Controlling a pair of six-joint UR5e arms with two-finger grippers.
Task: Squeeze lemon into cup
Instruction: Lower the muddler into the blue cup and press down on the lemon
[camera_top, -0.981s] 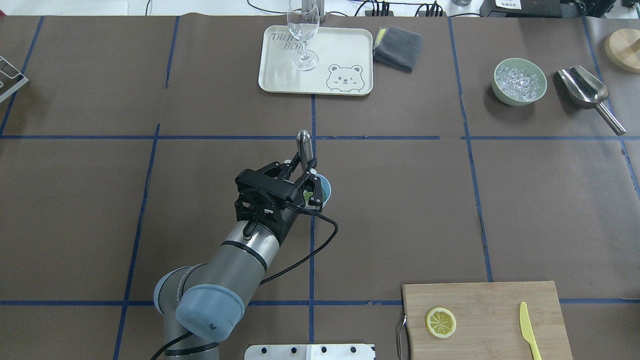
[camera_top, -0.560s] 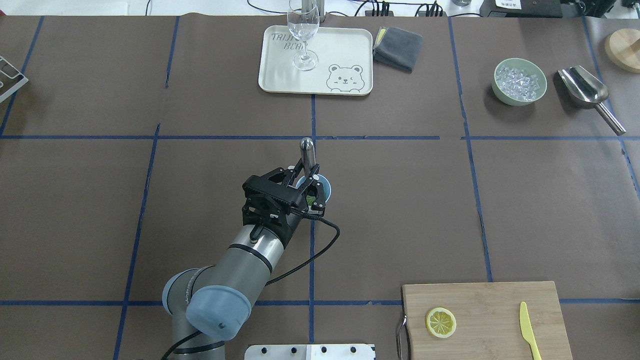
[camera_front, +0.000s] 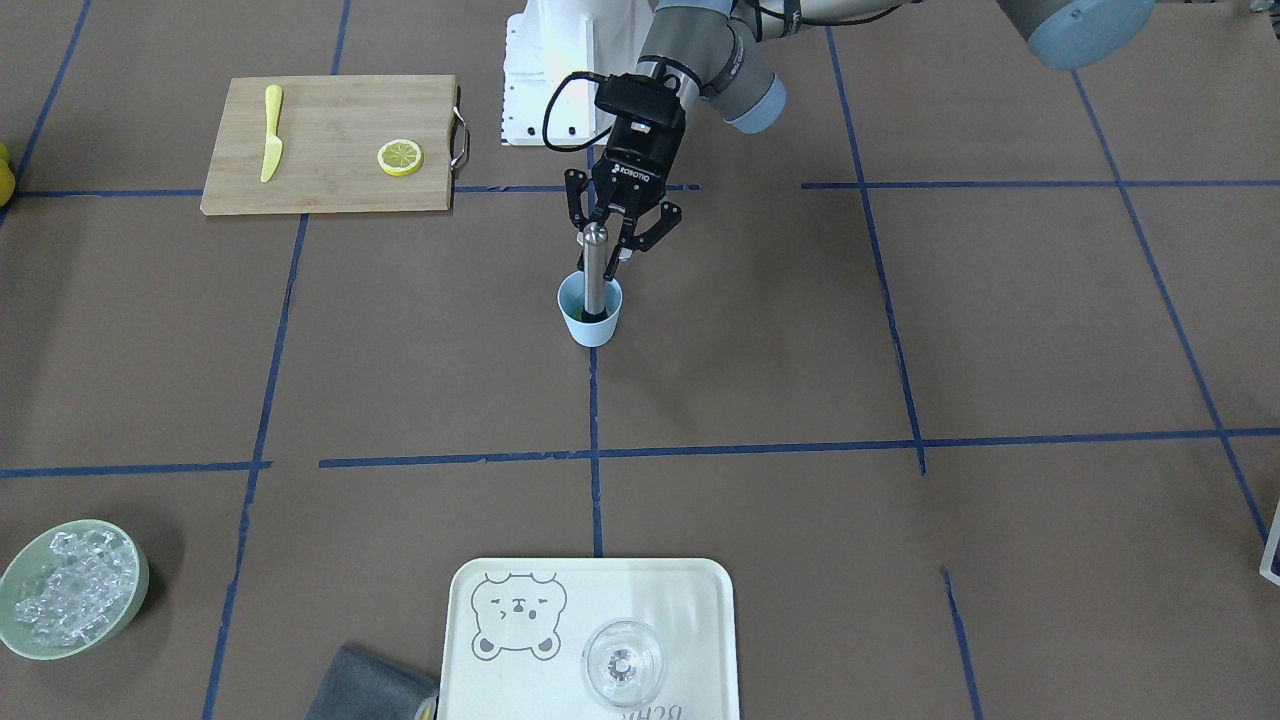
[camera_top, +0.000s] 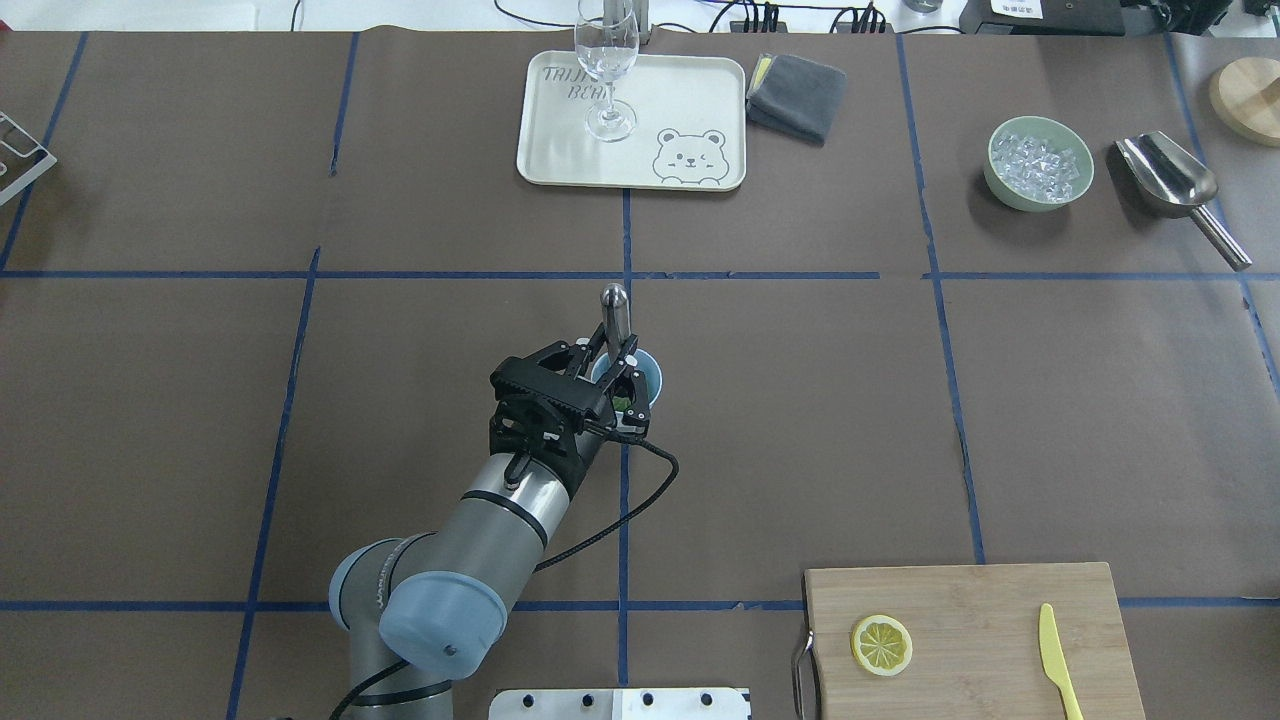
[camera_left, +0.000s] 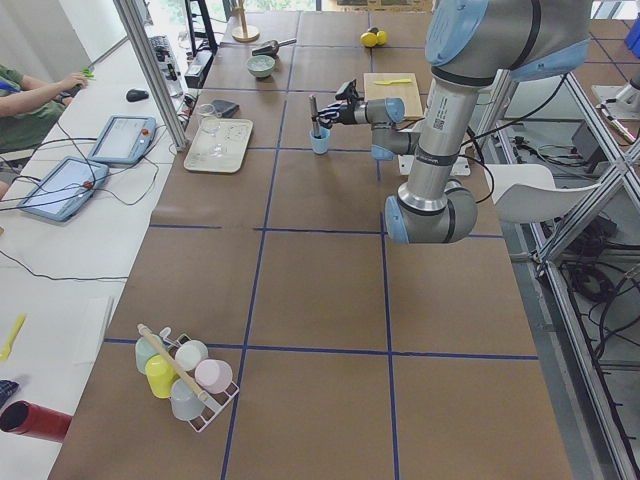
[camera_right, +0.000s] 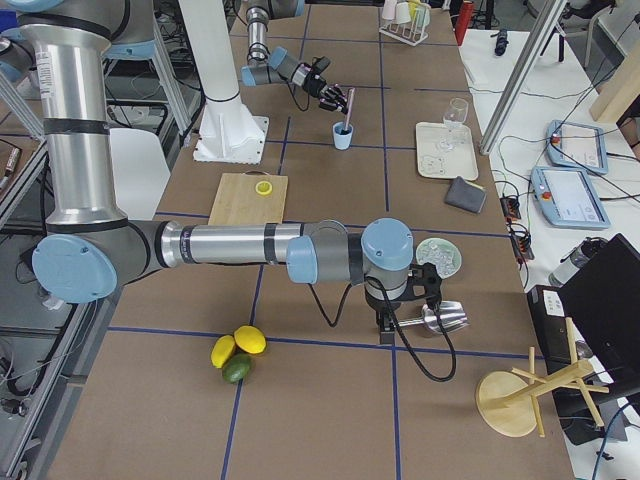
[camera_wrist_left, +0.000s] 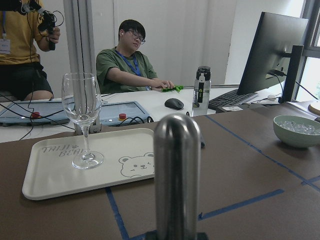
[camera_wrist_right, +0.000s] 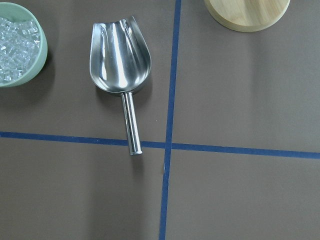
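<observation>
At centre frame the left gripper (camera_top: 612, 372) is closed on the metal muddler (camera_top: 617, 320) in the cup (camera_top: 645, 375) (something green inside); its grip holds it upright. Lower right, the lemon (camera_top: 881, 644) waits; right gripper's open and empty.

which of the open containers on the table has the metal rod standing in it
The small light-blue cup by the left claw. The rod stands in it, while the green bowl holds ice and the wine glass looks empty.
</observation>
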